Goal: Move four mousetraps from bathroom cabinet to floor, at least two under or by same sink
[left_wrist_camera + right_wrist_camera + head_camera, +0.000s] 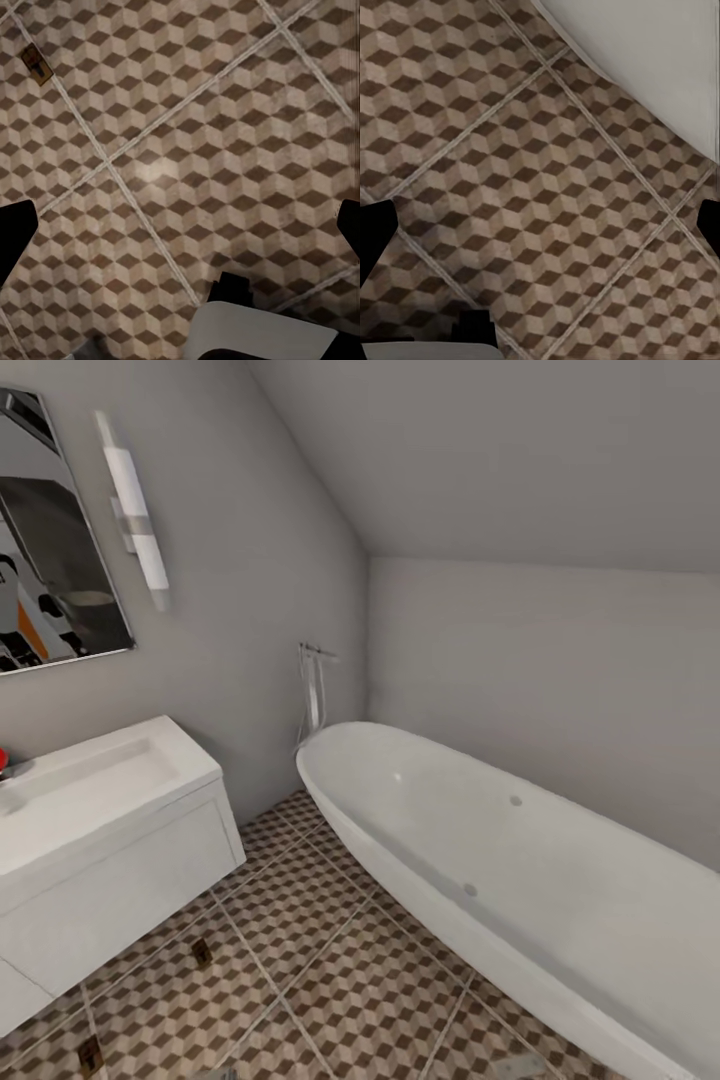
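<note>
Cube-patterned bathroom floor [330, 970] runs between the fittings. At nine o'clock the white sink [90, 785] sits on its vanity under a mirror [55, 540]. One mousetrap [90, 1053] lies on the tiles at seven o'clock, another mousetrap [202, 952] just beside the vanity front, both with long axes toward twelve. At three o'clock the bathtub [520, 870] holds nothing. Both wrist views look down on tiles; each pincer's dark fingers sit at opposite edges, spread wide and holding nothing.
</note>
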{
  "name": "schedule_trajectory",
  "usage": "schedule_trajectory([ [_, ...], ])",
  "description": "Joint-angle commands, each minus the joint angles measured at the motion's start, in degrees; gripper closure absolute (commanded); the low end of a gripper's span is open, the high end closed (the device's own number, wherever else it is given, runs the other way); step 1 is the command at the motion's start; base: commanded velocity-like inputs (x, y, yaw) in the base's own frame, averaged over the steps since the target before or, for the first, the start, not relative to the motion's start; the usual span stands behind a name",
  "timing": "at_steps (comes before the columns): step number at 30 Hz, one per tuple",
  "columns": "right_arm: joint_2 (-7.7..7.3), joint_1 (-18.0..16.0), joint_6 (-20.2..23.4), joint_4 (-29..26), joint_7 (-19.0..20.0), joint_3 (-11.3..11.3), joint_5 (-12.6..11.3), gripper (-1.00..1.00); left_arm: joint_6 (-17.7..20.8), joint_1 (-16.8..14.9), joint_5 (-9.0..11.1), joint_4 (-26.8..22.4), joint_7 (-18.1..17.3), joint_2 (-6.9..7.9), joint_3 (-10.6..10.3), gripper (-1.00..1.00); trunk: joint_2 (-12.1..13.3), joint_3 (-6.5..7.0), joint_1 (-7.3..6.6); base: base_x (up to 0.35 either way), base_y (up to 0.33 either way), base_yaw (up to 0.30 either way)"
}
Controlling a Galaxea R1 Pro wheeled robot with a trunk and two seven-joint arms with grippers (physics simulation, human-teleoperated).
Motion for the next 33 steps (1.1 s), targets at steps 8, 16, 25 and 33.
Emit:
schedule_trajectory([
  [8, -0.06, 0.02, 0.0, 0.0, 0.02, -0.01, 0.0, -1.0, 0.02, 0.0, 0.0, -0.01, -0.03, 0.02, 0.0, -1.0, 0.0, 0.51, 0.0, 0.0, 0.0, -0.23],
  [16, -0.06, 0.02, 0.0, 0.05, 0.0, -0.01, 0.0, -1.0, 0.01, 0.0, 0.0, -0.02, -0.03, 0.02, 0.0, -1.0, 0.0, 1.03, 0.0, 0.0, 0.0, -0.23],
  [25, -0.06, 0.02, 0.0, 0.06, 0.0, -0.01, 0.0, -1.0, 0.0, 0.0, 0.0, 0.03, -0.07, -0.02, 0.0, -1.0, 0.0, 1.6, 0.0, 0.0, 0.0, -0.23],
  [33, -0.01, 0.02, 0.0, 0.1, 0.02, -0.01, 0.0, -1.0, 0.0, 0.0, 0.0, -0.12, -0.11, -0.13, 0.0, -1.0, 0.0, 2.12, 0.0, 0.0, 0.0, -0.23],
])
